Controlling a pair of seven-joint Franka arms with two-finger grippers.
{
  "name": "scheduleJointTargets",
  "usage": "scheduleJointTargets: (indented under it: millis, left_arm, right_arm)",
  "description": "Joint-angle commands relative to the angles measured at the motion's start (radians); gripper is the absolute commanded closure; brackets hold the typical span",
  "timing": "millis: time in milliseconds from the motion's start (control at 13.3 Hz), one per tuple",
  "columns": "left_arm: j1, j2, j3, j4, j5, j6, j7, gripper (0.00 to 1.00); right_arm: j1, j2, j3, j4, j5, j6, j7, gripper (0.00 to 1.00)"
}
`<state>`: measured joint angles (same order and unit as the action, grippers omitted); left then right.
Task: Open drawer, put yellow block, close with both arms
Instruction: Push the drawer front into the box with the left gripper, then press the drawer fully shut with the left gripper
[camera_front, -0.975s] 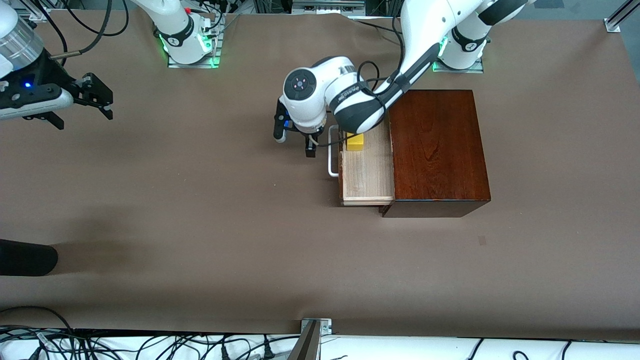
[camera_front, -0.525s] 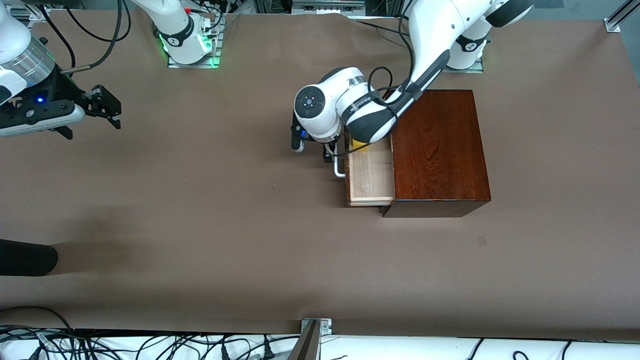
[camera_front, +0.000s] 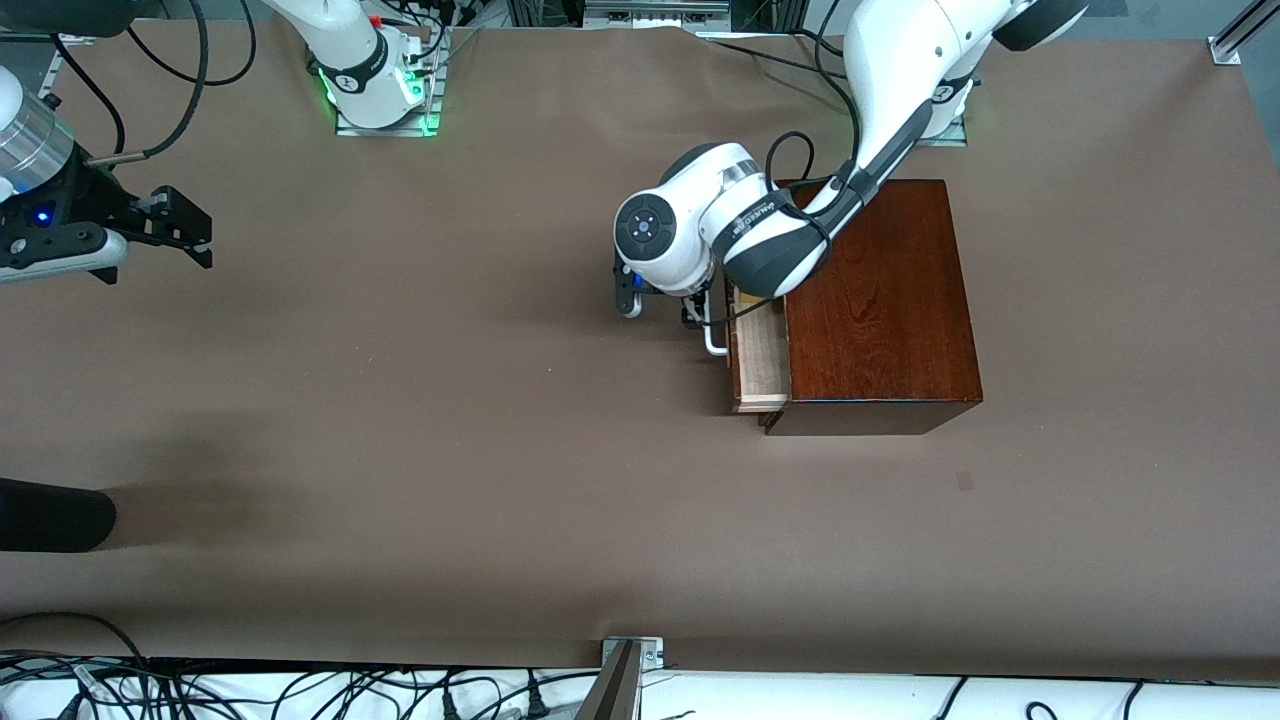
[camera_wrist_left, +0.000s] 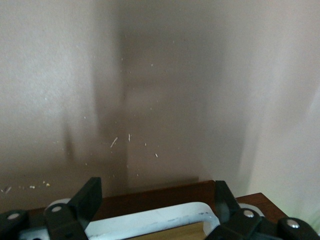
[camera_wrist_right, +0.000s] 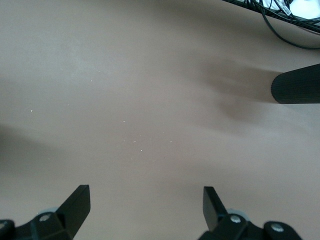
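Observation:
The dark mahogany box (camera_front: 875, 300) stands toward the left arm's end of the table. Its drawer (camera_front: 762, 365) sticks out only a little, showing a narrow strip of pale wood tray, with the white bar handle (camera_front: 715, 345) facing the right arm's end. My left gripper (camera_front: 693, 312) is low at the drawer's front. In the left wrist view it (camera_wrist_left: 156, 192) is open, with the white handle (camera_wrist_left: 150, 220) lying between the two fingers against the dark drawer front (camera_wrist_left: 150, 200). The yellow block is mostly hidden. My right gripper (camera_front: 200, 235) is open and empty over bare table at the right arm's end, as its wrist view (camera_wrist_right: 145, 192) shows.
A black cylindrical object (camera_front: 50, 515) pokes in at the table's edge at the right arm's end, nearer the front camera; it also shows in the right wrist view (camera_wrist_right: 297, 87). Cables lie along the table's near edge (camera_front: 300, 690). Brown tabletop (camera_front: 450, 420) lies between the two grippers.
My left gripper has moved toward the box with the handle, and the drawer has slid most of the way in. The yellow block has gone mostly out of sight. The right gripper has shifted slightly.

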<state>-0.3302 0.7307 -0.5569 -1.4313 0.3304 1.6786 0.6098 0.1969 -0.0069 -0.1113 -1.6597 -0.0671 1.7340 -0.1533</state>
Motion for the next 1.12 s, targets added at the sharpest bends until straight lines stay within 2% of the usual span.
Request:
scheduleJointTargets:
  millis: [0, 150, 675, 1050]
  left_arm:
    - [0.054, -0.037, 0.012, -0.029, 0.021, -0.051, 0.063, 0.00]
    - [0.086, -0.034, 0.012, -0.037, 0.021, -0.056, 0.109, 0.00]
    - [0.096, -0.036, 0.014, -0.047, 0.021, -0.068, 0.113, 0.00]
    - [0.085, -0.086, -0.012, 0.003, 0.001, -0.062, 0.096, 0.00]
  right_arm:
    - [-0.005, 0.004, 0.007, 0.021, 0.012, -0.021, 0.004, 0.00]
    - [-0.005, 0.004, 0.008, 0.023, 0.010, -0.021, 0.004, 0.00]
    - [-0.005, -0.002, 0.005, 0.023, 0.013, -0.042, 0.020, 0.00]
    - [-0.007, 0.004, 0.004, 0.023, 0.013, -0.033, 0.021, 0.00]
